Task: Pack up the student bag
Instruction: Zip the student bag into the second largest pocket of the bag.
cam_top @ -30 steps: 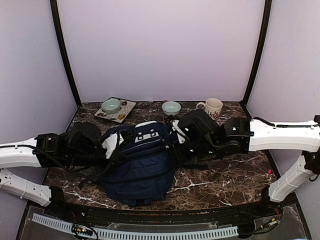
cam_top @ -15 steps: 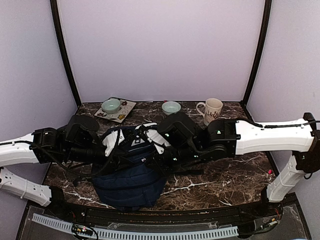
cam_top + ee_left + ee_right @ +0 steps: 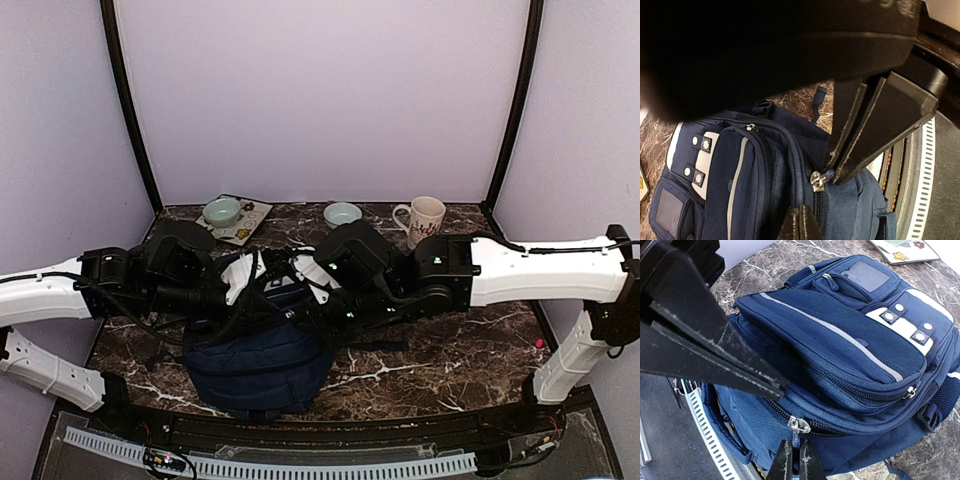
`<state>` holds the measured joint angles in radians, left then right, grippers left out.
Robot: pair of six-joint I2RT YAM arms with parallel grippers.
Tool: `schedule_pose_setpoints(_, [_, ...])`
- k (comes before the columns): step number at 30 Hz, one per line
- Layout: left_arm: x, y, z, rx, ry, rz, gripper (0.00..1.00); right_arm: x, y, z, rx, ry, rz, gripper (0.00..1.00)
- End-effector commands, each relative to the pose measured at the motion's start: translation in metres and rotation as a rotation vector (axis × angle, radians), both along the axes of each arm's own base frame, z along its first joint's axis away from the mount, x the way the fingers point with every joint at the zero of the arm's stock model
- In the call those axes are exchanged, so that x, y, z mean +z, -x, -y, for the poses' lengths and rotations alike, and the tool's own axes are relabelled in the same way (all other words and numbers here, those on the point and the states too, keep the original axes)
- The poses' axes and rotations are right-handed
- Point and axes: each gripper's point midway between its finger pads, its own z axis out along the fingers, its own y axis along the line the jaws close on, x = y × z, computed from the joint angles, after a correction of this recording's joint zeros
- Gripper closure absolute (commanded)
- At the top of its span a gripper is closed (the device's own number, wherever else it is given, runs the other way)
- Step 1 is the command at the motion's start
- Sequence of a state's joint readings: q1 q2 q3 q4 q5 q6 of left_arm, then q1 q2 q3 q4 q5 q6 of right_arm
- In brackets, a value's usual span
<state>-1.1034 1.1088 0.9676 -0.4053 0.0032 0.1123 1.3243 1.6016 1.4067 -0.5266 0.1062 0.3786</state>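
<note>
The student bag (image 3: 260, 365), navy with thin white stripes, lies at the table's front centre with its top raised between my two grippers. My left gripper (image 3: 250, 280) reaches in from the left. In the left wrist view (image 3: 816, 192) it is shut beside the bag's (image 3: 740, 175) main zip. My right gripper (image 3: 305, 280) comes from the right. In the right wrist view (image 3: 790, 417) it is shut on a zipper pull (image 3: 799, 425) with a blue tab. The bag's (image 3: 850, 340) white patch (image 3: 905, 322) shows there.
At the back stand a green bowl (image 3: 222, 212) on a patterned tray (image 3: 248, 225), a second green bowl (image 3: 343, 215) and a cream mug (image 3: 425, 215). A white ribbed strip (image 3: 300, 467) runs along the table's near edge, close below the bag.
Both grippers have closed in over the bag's top. The bag has been dragged left and its top lifted. The white patch is now partly hidden under the grippers in the top view.
</note>
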Motion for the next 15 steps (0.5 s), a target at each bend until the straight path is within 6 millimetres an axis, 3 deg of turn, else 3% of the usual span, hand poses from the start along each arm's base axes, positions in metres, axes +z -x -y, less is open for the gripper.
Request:
schedule_pose_setpoints(1, [-0.006, -0.003, -0.001, 0.007, -0.033, -0.005, 1.0, 0.08, -0.008, -0.014, -0.028, -0.271, 0.109, 1.0])
schedule_pose_setpoints(4, [-0.005, -0.001, -0.001, 0.001, -0.029, -0.005, 0.99, 0.088, -0.012, -0.007, -0.058, -0.313, 0.118, 1.0])
schedule_pose_setpoints(9, [-0.004, 0.0, -0.002, 0.008, -0.014, -0.015, 0.73, 0.09, -0.02, 0.001, -0.097, -0.323, 0.124, 1.0])
schedule_pose_setpoints(12, [-0.01, -0.001, -0.001, 0.01, -0.023, -0.024, 0.75, 0.091, -0.021, 0.001, -0.097, -0.325, 0.123, 1.0])
schedule_pose_setpoints(15, [-0.014, -0.01, -0.003, 0.054, -0.044, 0.0, 0.92, 0.091, -0.02, 0.0, -0.093, -0.327, 0.121, 1.0])
